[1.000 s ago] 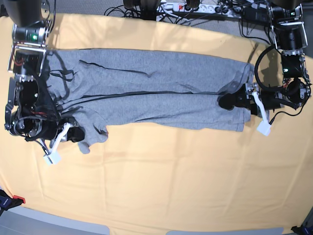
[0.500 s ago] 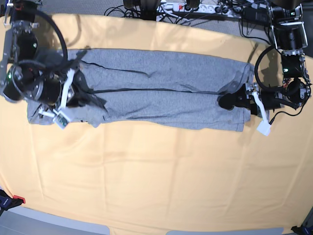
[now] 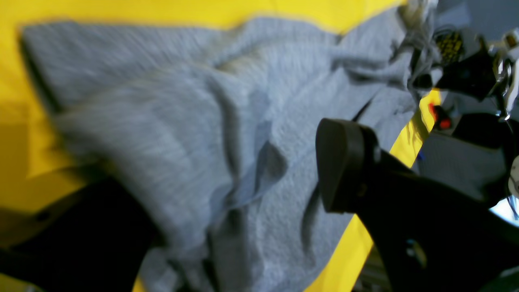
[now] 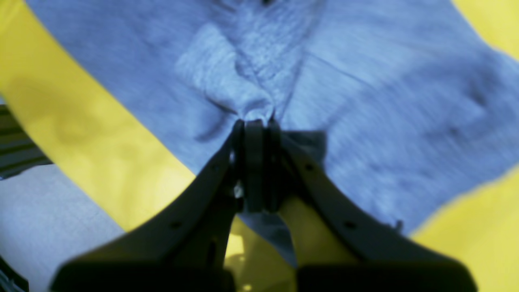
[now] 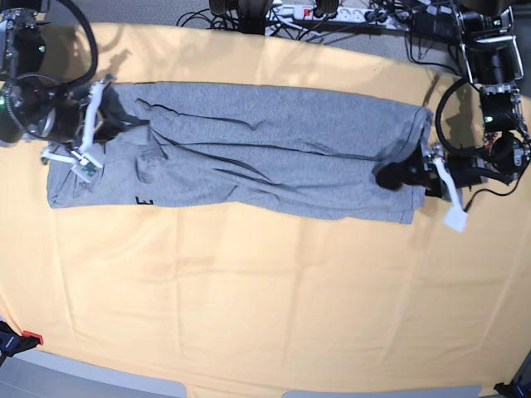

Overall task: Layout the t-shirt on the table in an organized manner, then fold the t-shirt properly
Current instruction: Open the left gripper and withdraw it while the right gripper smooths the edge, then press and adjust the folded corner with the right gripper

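The grey t-shirt lies as a long creased band across the far half of the table, with a bit of black lettering at its near left edge. My right gripper sits over the shirt's left end. In the right wrist view, the right gripper is shut on a pinched ridge of t-shirt. My left gripper hangs over the shirt's right end. It stands open in the left wrist view, its black fingers wide apart, with wrinkled t-shirt lying between them.
Cables and a power strip run along the table's far edge. A small red item sits at the near left corner, beside the table's front edge. Bare yellow cloth spreads in front of the shirt.
My right gripper has moved from the near left up toward the far left, carrying the shirt's end with it. That end now lies spread further left. The left arm has barely shifted.
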Controlling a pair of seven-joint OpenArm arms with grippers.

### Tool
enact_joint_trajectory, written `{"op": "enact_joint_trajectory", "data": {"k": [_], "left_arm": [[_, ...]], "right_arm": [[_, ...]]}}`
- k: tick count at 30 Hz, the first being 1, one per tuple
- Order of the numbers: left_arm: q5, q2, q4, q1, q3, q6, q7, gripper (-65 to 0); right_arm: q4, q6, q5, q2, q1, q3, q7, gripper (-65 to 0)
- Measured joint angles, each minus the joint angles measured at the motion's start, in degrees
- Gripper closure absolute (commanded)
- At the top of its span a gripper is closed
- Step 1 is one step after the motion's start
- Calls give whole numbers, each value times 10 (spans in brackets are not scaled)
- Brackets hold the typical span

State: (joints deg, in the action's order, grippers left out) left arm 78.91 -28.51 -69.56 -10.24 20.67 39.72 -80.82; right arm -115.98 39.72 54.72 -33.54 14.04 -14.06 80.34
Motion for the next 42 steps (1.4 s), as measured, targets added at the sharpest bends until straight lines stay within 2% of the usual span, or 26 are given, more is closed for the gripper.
{"op": "enact_joint_trajectory", "data": {"k": [7,12,14,18,22,25,29,33,36,38,40,42], "left_arm": [[0,0,0,-1,129,0,-1,-453],[-1,-13,0,0,190,0,-2,-453],[-1,-26,0,1,204,0,-1,-453],[10,-57,0,1,211,0,0,-453],[12,-81,0,1,211,0,-1,-453],[13,-94,0,1,210,0,0,-453],[13,-94,0,1,210,0,0,-453],[12,-90,0,1,210,0,-2,-453],[12,-90,0,1,210,0,-2,-453],[12,-90,0,1,210,0,-2,-453],[12,-89,0,0,210,0,-2,-453],[12,-89,0,1,210,0,-2,-453]], "right_arm": [[0,0,4,1,21,-17,0,-3],[0,0,2,1,21,-17,0,-329],[0,0,2,0,22,-17,1,-360],[0,0,3,-31,21,-19,1,-360],[-11,-24,4,-47,21,-47,3,-337],[-30,-36,5,-47,21,-83,3,-237],[-49,-52,22,-47,20,-148,4,-9],[-50,-17,128,-47,20,-196,5,0],[-50,-9,170,-47,20,-210,5,0],[-50,0,200,-35,20,-210,1,0],[-50,0,209,-9,20,-204,-35,0],[-50,0,184,13,20,-188,-91,0]]}}
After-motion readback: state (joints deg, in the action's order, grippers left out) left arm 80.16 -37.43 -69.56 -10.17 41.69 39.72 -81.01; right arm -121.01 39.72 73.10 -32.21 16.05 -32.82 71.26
